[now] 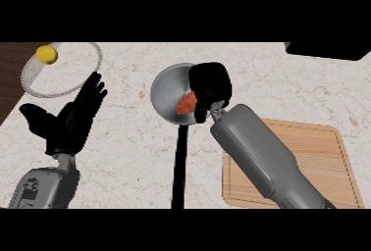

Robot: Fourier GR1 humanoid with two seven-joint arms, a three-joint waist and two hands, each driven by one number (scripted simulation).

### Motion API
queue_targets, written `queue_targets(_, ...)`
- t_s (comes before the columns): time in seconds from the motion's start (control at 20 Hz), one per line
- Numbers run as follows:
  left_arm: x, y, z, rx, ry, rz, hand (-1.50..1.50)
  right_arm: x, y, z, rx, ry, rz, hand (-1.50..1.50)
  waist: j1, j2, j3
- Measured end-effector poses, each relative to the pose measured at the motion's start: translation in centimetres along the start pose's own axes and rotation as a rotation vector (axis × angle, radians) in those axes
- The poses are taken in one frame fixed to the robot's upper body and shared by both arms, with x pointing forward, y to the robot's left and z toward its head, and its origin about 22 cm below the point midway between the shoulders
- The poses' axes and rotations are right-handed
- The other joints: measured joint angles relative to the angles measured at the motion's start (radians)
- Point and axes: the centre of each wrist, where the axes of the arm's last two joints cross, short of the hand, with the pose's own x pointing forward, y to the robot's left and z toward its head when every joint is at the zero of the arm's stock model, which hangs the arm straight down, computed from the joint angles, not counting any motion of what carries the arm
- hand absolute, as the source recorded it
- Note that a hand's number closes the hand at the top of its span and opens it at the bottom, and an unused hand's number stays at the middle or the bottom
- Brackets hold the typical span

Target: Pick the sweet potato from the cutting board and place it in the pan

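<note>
My right hand (211, 88) is over the grey pan (165, 87), fingers curled round the orange sweet potato (187, 103), which shows at the hand's left edge inside the pan's rim. The pan's long black handle (179, 166) runs down toward the view's lower edge. The wooden cutting board (326, 162) lies at the lower right, partly hidden by my right forearm, with nothing showing on its bare part. My left hand (72, 120) rests open at the left, fingers straight and pointing up.
A round grey-rimmed container (87, 73) at the upper left carries a yellow lemon (47, 54). A dark object (330, 49) sits at the upper right corner. A dark wooden strip (11, 83) borders the counter's left side.
</note>
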Motion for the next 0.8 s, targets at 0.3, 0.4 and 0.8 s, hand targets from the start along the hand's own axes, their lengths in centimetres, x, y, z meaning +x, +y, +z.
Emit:
queue_targets(0.3, 0.3, -1.1, -0.8, -0.049, 0.001, -0.001, 0.0, 6.6, -6.2, 1.5, -0.252, 0.095, 0.061, 1.5, 0.04, 0.003, -0.002)
queue_targets(0.4, 0.3, -1.4, -0.9, -0.059, -0.002, -0.004, 0.0, 8.2, -7.6, 2.0, -0.294, 0.13, 0.062, 1.5, 0.05, 0.008, -0.002)
queue_targets(0.8, 0.2, -1.8, -1.5, -0.049, -0.007, -0.007, 0.0, 11.5, -11.1, 2.7, -0.389, 0.172, 0.021, 1.5, 0.044, 0.02, -0.002)
